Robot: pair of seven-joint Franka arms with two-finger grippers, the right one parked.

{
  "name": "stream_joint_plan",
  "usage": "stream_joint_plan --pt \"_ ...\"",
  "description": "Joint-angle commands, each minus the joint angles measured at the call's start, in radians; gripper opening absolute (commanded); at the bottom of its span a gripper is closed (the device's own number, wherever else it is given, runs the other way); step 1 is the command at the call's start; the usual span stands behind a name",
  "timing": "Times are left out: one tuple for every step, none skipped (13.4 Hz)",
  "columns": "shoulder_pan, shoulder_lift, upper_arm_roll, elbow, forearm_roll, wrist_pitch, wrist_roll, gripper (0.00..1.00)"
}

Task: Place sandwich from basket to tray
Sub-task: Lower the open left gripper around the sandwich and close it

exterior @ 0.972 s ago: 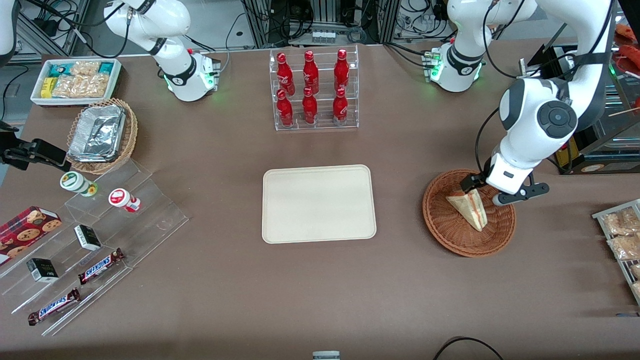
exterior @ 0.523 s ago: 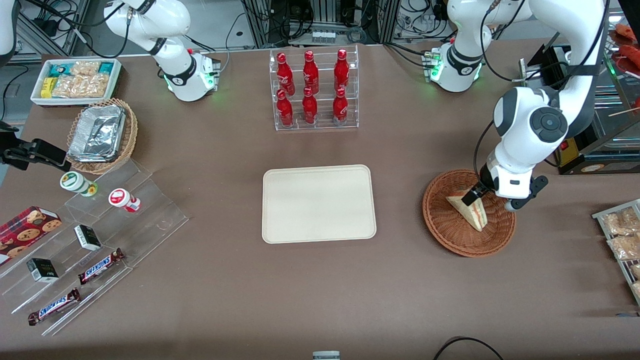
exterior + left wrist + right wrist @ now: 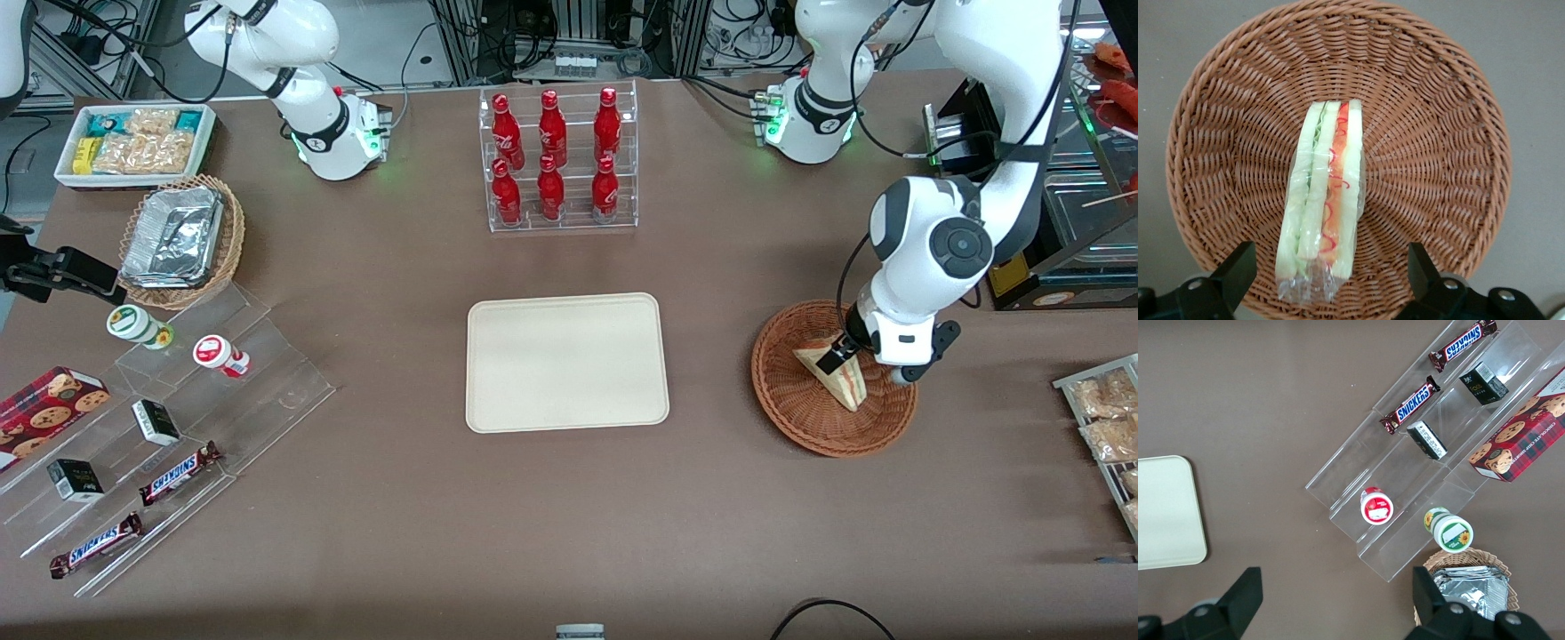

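Observation:
The sandwich [image 3: 834, 373], a plastic-wrapped wedge with green and red filling, lies in the reddish-brown wicker basket [image 3: 800, 422] toward the working arm's end of the table. My gripper [image 3: 852, 358] hangs open just above it. In the left wrist view the sandwich [image 3: 1325, 200] stands on edge in the middle of the basket [image 3: 1438, 167]. One end of it lies below the spread fingers of the gripper [image 3: 1330, 253], and neither finger touches it. The cream tray [image 3: 566, 362] lies bare at mid-table.
A clear rack of red bottles [image 3: 556, 160] stands farther from the camera than the tray. At the parked arm's end are a stepped acrylic shelf [image 3: 178, 418] with snacks, a tan basket of foil containers [image 3: 182, 240] and a white bin [image 3: 133, 142]. Snack packets [image 3: 1107, 427] lie beside the basket.
The arm has dropped lower over the basket and the wrist has turned. The gripper is still above the sandwich's upper end. The sandwich has not moved.

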Motion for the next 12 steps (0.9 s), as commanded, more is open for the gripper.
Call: stream_joint_plan --pt "-0.001 0.038 0.004 -0.008 -0.005 0.044 -0.019 1.00" --pt "-0.001 0.051 0.004 -0.008 -0.005 0.052 -0.019 1.00" --pt "-0.001 0.061 0.004 -0.008 -0.005 0.059 -0.020 1.00" --pt "-0.001 0.068 0.010 -0.008 -0.005 0.059 -0.020 0.96" --pt "-0.002 0.074 0.020 -0.008 -0.005 0.059 -0.038 0.61" --pt "-0.002 0.077 0.022 -0.009 -0.005 0.058 -0.064 0.11" --pt "-0.002 0.077 0.022 -0.011 -0.002 0.056 -0.068 0.00" --pt "-0.002 0.075 0.022 -0.009 0.001 0.050 -0.060 0.00" --pt "-0.002 0.068 0.022 -0.009 0.005 0.040 -0.056 0.00" --pt "-0.002 0.060 0.022 -0.003 0.009 0.011 -0.054 0.00" --pt "-0.004 0.048 0.022 0.001 0.012 -0.014 -0.054 0.00" --pt "-0.006 0.036 0.022 0.017 0.012 -0.034 -0.051 0.00"
